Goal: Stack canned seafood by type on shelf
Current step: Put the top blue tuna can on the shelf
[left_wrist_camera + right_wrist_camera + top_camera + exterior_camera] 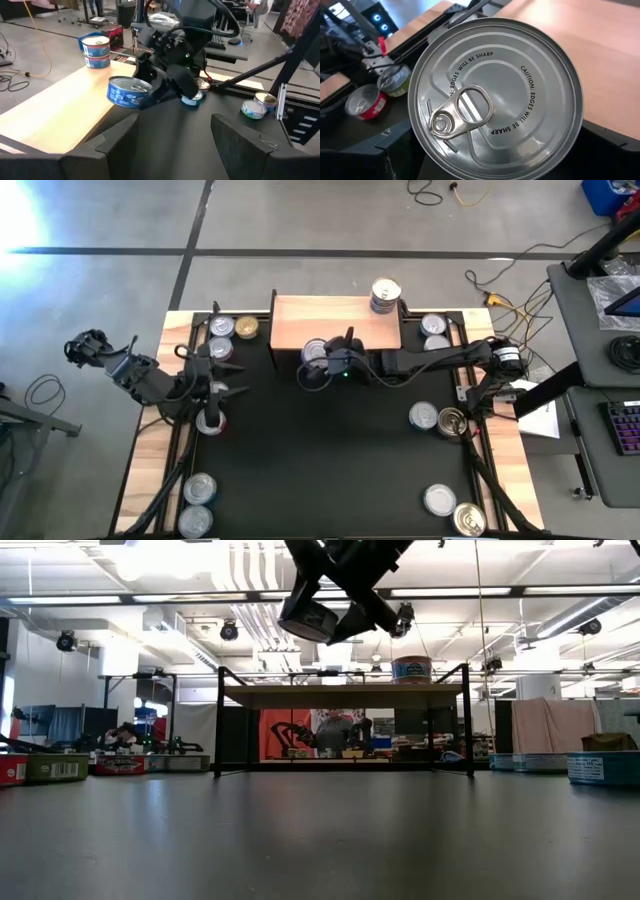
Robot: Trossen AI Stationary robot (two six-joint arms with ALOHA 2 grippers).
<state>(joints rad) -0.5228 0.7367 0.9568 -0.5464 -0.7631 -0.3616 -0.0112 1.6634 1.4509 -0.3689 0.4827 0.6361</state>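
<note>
Blue tin gripped in right claw, at shelf front edge

Two stacked tins on the shelf, other tins around it

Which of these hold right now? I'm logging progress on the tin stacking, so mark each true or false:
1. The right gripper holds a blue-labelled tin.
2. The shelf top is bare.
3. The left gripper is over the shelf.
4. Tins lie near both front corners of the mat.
1. True. The right gripper holds a blue-labelled tin at the front edge of the shelf.
2. False. A stack of tins already stands near the shelf's back right corner.
3. False. The left gripper hangs over the left side of the black mat, next to a red tin.
4. True. Front-left tins and front-right tins lie near those corners.
</note>
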